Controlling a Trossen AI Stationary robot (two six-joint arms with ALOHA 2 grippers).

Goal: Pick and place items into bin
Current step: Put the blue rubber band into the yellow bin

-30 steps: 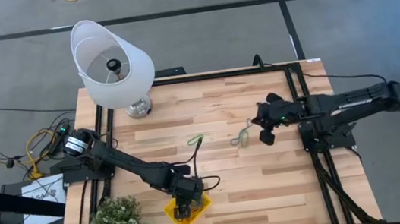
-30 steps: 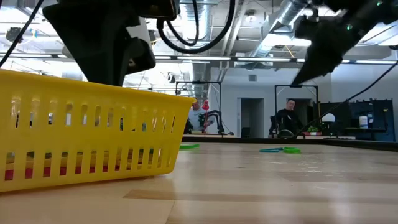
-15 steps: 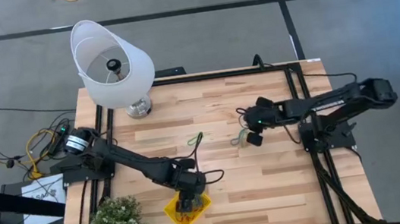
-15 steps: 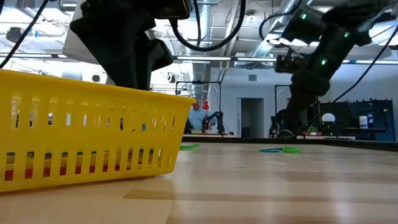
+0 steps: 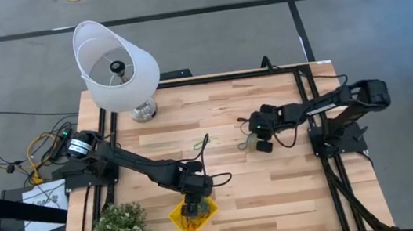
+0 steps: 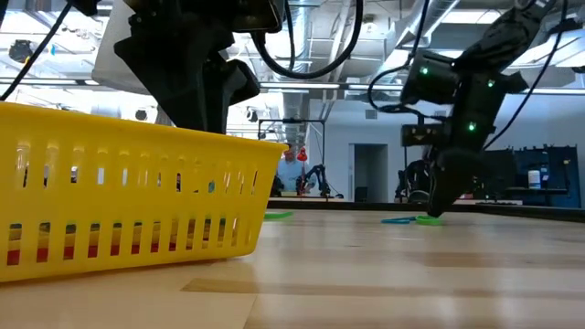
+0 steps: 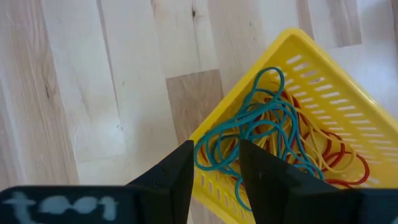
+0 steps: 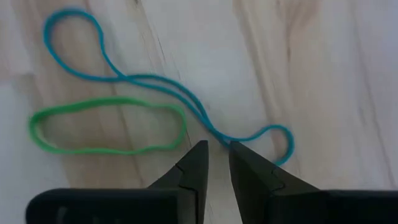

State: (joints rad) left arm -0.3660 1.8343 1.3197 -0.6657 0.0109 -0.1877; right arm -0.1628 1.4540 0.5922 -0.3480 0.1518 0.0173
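Note:
The bin (image 5: 211,207), a small yellow slotted tray, sits near the table's front edge and holds several tangled bands (image 7: 292,134) in teal, red and yellow. My left gripper (image 7: 216,146) hangs open just above the bin's corner, its fingers empty. A blue band (image 8: 155,81) and a green band (image 8: 106,127) lie flat on the wood right of centre (image 5: 247,141). My right gripper (image 8: 217,146) points down at the blue band with a narrow gap between its fingers. Another green band (image 5: 202,143) lies at mid-table. My right gripper's fingertips (image 8: 200,152) stand over the middle stretch of the blue band (image 8: 214,134), coming from above. I cannot tell whether they touch it. The band lies flat and slack on the table.
A white lampshade on a metal base (image 5: 116,67) stands at the far left corner, and a green potted plant (image 5: 118,230) at the near left corner beside the bin. Cables (image 5: 41,148) hang off the left edge. People (image 6: 425,169) show in the room behind.
My right gripper has come down and toward the table's left edge, tipping more steeply downward, until its tips stand low over the blue and green bands. The bands have stayed where they lay.

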